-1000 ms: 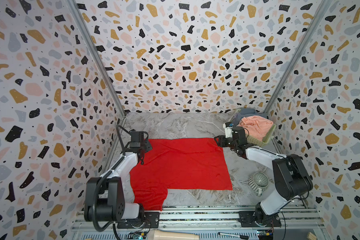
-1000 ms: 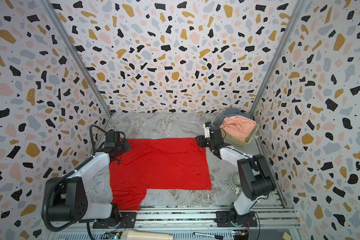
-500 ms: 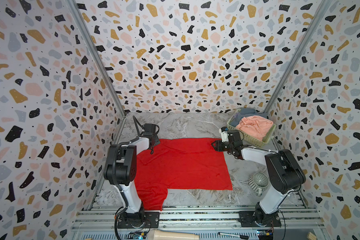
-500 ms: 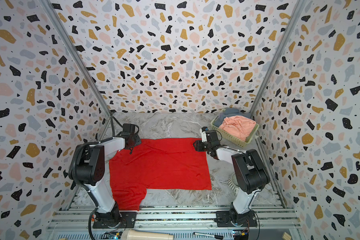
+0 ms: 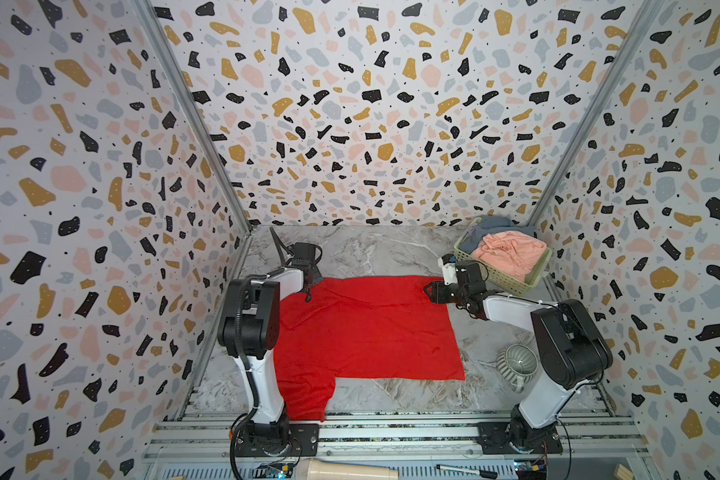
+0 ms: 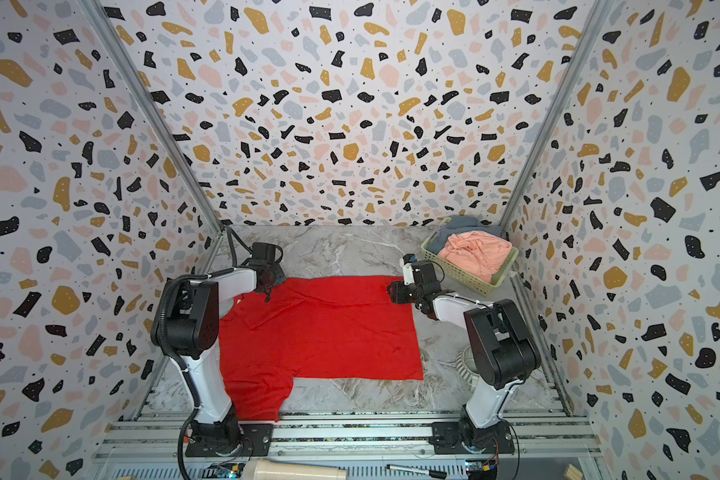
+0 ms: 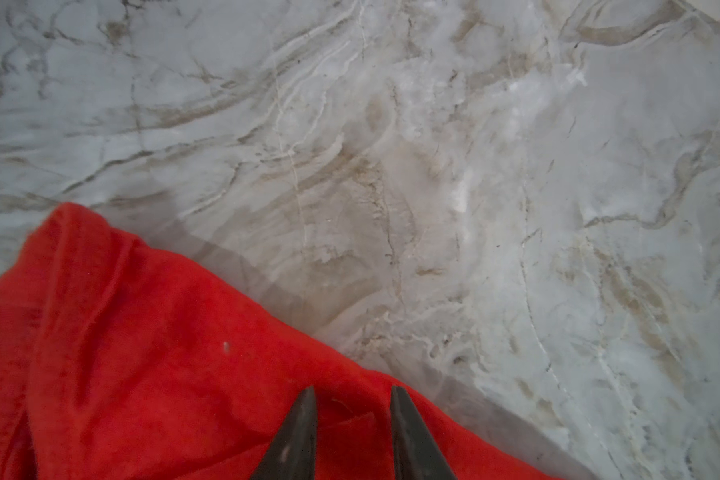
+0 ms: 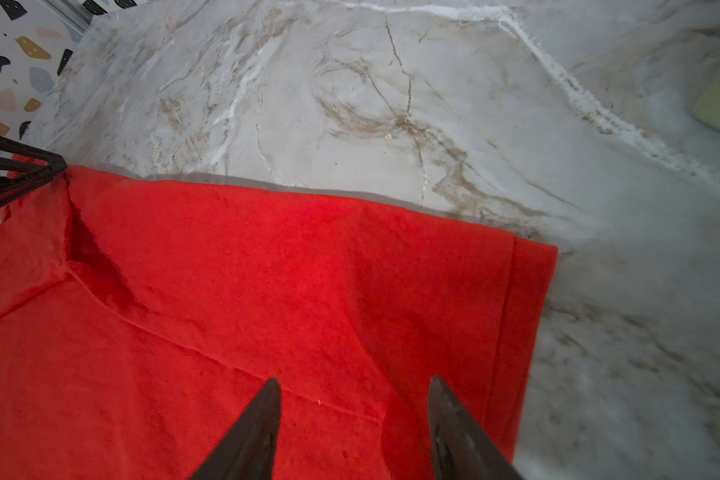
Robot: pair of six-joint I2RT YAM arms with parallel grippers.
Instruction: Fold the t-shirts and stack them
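The bright red t-shirt [image 5: 366, 328] [image 6: 321, 328] lies spread flat on the marble table, one short sleeve pointing to the front left. My left gripper [image 5: 308, 293] [image 6: 268, 293] is down at its far left corner. In the left wrist view the left gripper [image 7: 352, 390] is open only narrowly, with a raised fold of red cloth [image 7: 142, 374] between the tips. My right gripper [image 5: 429, 291] [image 6: 391, 291] [image 8: 354, 380] hangs open over the far right corner of the red cloth [image 8: 267, 270]. A salmon-pink t-shirt [image 5: 508, 253] [image 6: 474, 249] and a grey-blue t-shirt [image 5: 495, 222] [image 6: 462, 222] lie crumpled in the basket.
The pale green lattice basket [image 5: 499, 278] [image 6: 466, 278] stands at the back right, just behind the right gripper. A ribbed grey mug [image 5: 516, 365] [image 6: 468, 361] sits beside the right arm's base, partly hidden by it. Patterned walls close in three sides.
My left gripper has swung from the shirt's left edge to its far left corner, and its jaws have narrowed. The right gripper has come down slightly over the far right corner.
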